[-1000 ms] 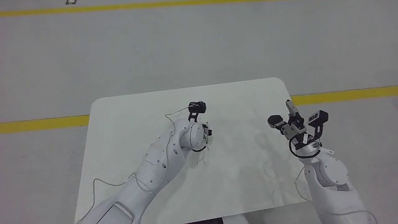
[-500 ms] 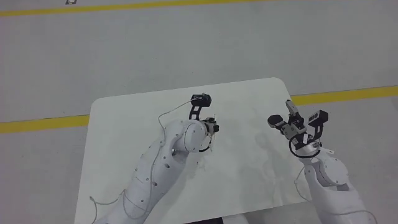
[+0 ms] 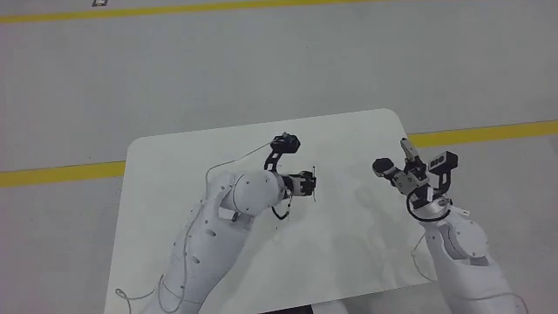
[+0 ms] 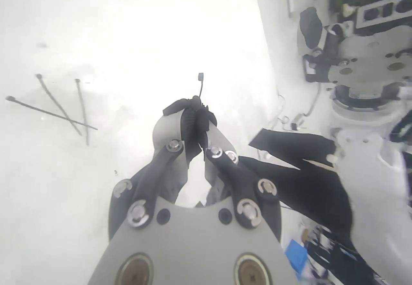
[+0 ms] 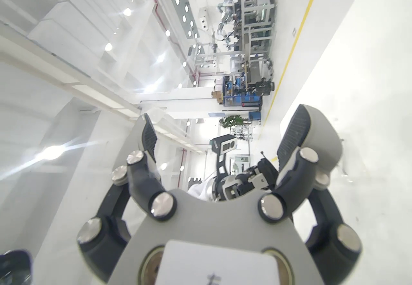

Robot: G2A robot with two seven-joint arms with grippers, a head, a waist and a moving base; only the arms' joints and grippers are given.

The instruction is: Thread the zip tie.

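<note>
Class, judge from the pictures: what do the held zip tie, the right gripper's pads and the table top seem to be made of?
The zip tie in the left gripper: likely black nylon plastic; thin, slightly curved strap. The right gripper pads: probably rubber; dark, matte, ribbed. The table: smooth white, perhaps laminate; unclear.

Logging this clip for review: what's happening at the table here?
The left gripper is shut on a black zip tie, its head end poking past the fingertips, above the table. The right gripper is open and empty, held up near the table's edge. Three spare zip ties lie crossed on the table. No loop shows yet.
</note>
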